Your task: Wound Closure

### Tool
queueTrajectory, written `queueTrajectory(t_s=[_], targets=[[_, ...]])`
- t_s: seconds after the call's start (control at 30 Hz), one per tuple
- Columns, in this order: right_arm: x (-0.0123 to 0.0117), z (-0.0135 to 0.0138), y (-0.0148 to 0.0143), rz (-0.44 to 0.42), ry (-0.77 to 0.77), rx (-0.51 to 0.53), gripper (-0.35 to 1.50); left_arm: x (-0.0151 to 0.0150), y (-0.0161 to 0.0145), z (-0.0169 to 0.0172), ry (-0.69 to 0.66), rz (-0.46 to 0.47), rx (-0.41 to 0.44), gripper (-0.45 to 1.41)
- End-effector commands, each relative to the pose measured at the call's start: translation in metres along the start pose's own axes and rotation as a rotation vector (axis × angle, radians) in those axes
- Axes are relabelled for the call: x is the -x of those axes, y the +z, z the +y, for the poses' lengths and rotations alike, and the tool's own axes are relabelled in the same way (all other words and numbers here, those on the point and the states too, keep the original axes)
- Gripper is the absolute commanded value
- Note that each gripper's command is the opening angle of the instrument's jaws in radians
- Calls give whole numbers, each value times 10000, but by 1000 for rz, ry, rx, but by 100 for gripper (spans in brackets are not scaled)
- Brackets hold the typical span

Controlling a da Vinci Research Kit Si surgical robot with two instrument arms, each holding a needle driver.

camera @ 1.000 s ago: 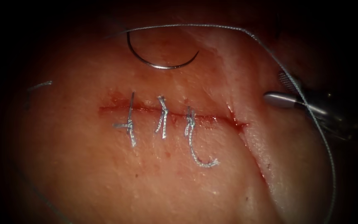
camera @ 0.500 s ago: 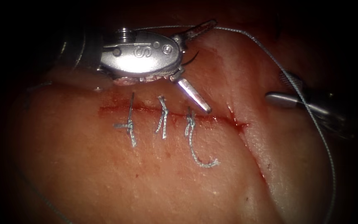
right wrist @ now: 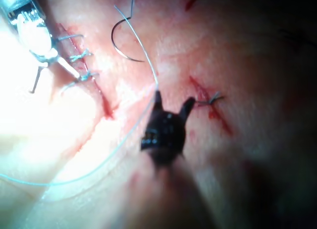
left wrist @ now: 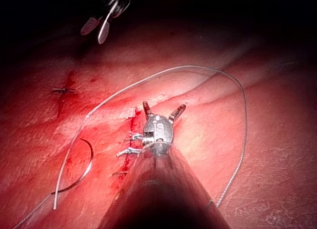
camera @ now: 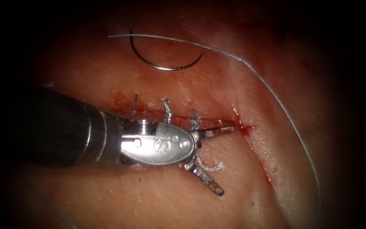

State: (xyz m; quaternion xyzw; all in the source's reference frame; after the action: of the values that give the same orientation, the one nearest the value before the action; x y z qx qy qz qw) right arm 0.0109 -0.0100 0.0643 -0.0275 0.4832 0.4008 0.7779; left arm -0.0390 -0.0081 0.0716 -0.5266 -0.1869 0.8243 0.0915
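My left tool comes in from the left over the tissue, its jaws open wide and empty. One jaw lies along the cut and the other points below it, with a cut thread tail between them. The curved needle lies free on the tissue above the cut, not in it. Its thread arcs to the right and down. My right tool hangs open and holds nothing, with the thread running past one jaw. The left wrist view has the left tool open and the needle beside the cut.
Three knotted stitches cross the cut, and red fluid lines its right end. A second short cut with one stitch lies near the right tool. The tissue falls off along a pale edge at the lower right.
The left tool came in over the needle, then swung down across the cut to the third stitch, jaws still open. The right tool left the endoscope view. The thread arc sagged inward.
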Motion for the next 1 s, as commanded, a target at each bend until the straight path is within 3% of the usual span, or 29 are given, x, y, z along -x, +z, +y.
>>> queueTrajectory(t_s=[0.03, 0.13, 0.27, 0.5, 0.53, 0.63, 0.67, 0.93, 1.0], targets=[[1, -27, 15, 6, -7, -38, 138, 6, 9, 1, 6, -22, 4, 27], [0, -50, 23, 12, -17, -69, 135, 18, 16, 6, -26, -150, -48, 22], [5, -56, 28, 4, -24, -76, 133, 23, 21, 6, -59, -278, -71, 21], [8, -59, 28, 1, -28, -78, 133, 26, 22, 8, -102, -383, -75, 21], [8, -60, 28, 1, -28, -79, 133, 28, 22, 9, -101, -401, -74, 12], [8, -62, 28, 1, -29, -79, 133, 29, 22, 11, -100, -422, -75, -11], [9, -64, 28, -1, -29, -80, 133, 28, 22, 10, -101, -422, -74, -45], [17, -74, 28, -8, -39, -85, 133, -3, 3, -10, -43, -361, -126, -45], [29, -80, 32, 3, -52, -148, 131, -16, -9, -20, -43, -314, -147, -45]])
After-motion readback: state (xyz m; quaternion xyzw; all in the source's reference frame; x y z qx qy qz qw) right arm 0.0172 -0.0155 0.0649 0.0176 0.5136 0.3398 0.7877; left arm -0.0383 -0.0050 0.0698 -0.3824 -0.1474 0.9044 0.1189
